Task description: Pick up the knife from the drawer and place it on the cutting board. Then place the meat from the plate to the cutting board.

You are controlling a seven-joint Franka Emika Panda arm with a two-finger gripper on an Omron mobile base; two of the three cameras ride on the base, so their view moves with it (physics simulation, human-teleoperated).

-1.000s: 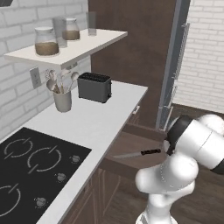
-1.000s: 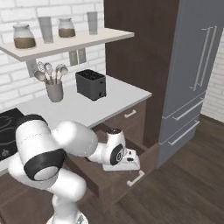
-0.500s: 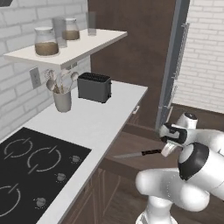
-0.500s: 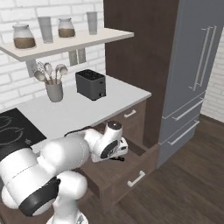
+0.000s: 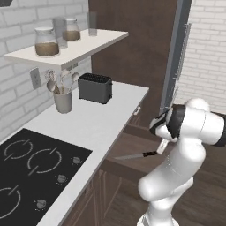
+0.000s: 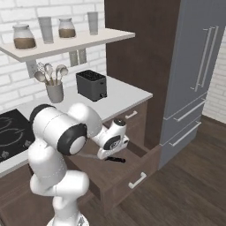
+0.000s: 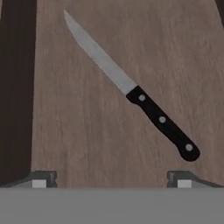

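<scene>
Hovering over the open drawer, claw spread wide and empty.
The knife lies flat and diagonal on the drawer floor, off the claw's centre line; closing without turning to straddle the handle risks pushing it aside or pinching the thin blade.

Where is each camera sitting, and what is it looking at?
Left base view: behind the arm on its left, facing forward and down at the counter, toaster and knife; the white arm rises at lower right.
Right base view: behind on the right, facing the open drawer and fridge; the arm rises at lower left.
Hand view: on the hand, looking straight down at the knife; the gripper tips poke up at the bottom, spread apart.
Both base views share the toaster, counter and knife.
</scene>
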